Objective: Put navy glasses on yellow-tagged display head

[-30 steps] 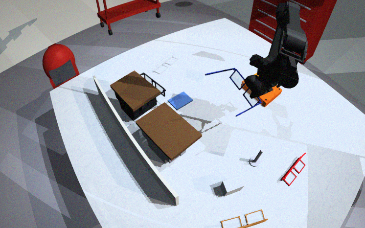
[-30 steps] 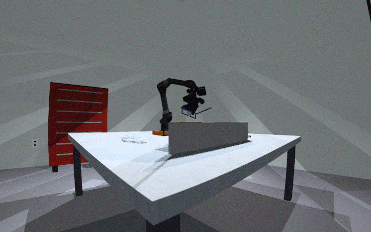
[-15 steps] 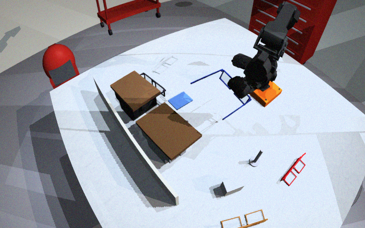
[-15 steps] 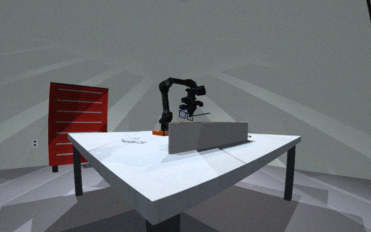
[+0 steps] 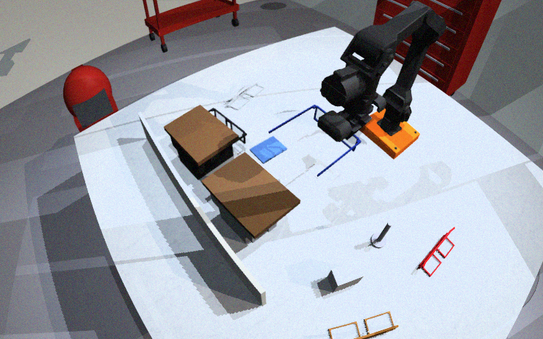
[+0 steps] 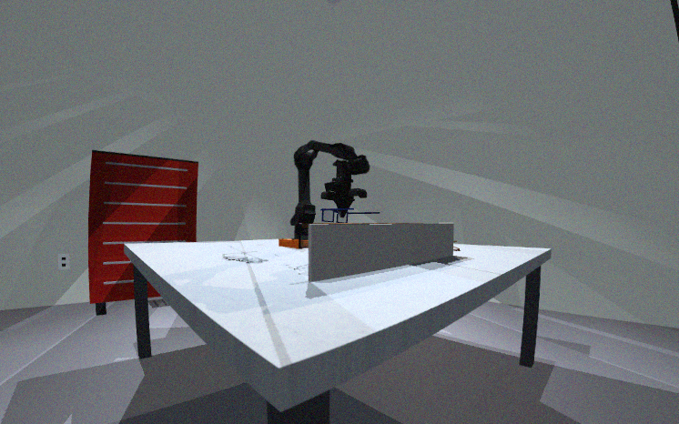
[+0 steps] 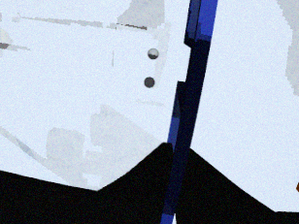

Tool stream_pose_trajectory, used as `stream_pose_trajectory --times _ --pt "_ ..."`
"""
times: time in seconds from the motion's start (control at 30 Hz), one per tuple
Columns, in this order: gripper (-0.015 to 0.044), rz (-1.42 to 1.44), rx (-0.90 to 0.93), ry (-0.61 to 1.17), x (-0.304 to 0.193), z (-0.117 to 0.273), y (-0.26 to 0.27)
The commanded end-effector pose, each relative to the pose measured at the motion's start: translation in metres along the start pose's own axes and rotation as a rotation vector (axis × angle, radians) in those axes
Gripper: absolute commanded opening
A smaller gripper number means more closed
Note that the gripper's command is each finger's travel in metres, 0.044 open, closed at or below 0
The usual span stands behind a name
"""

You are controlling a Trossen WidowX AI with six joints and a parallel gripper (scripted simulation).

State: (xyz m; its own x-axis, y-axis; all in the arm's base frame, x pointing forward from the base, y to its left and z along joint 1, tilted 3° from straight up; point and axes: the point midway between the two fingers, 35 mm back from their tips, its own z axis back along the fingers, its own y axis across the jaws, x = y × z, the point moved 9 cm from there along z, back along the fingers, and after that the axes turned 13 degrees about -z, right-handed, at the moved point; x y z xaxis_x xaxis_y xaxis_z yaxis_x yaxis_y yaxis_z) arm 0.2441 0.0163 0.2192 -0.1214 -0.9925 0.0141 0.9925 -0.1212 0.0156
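Note:
The navy glasses (image 5: 291, 118) (image 6: 366, 212) (image 7: 194, 86) hang in the air above the table, lens front toward the arm base, both temples open and pointing toward the brown boards. My gripper (image 6: 342, 214) (image 7: 173, 153) is shut on the front of the glasses, near the bridge; in the top view the hand hides its fingertips. The display heads are hidden below two brown boards (image 5: 201, 134) (image 5: 252, 193), with only dark parts showing underneath. Black glasses (image 5: 244, 135) stick out from under the farther board. No yellow tag is visible.
A long upright panel (image 5: 218, 241) (image 6: 379, 252) stands to the left of the boards. A blue pad (image 5: 268, 149) lies between boards and navy glasses. Red glasses (image 5: 435, 249), orange glasses (image 5: 381, 332), a short dark post (image 5: 386, 230) and a grey bracket (image 5: 332, 281) are near the table's front.

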Motion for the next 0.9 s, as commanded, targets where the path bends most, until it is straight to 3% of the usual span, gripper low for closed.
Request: stream_pose_trajectory --times 0.0,0.87 --pt "0.0000 0.017 -0.025 0.050 0.015 -0.004 0.005" --pt "0.0000 0.018 -0.013 0.047 0.014 -0.025 0.004"
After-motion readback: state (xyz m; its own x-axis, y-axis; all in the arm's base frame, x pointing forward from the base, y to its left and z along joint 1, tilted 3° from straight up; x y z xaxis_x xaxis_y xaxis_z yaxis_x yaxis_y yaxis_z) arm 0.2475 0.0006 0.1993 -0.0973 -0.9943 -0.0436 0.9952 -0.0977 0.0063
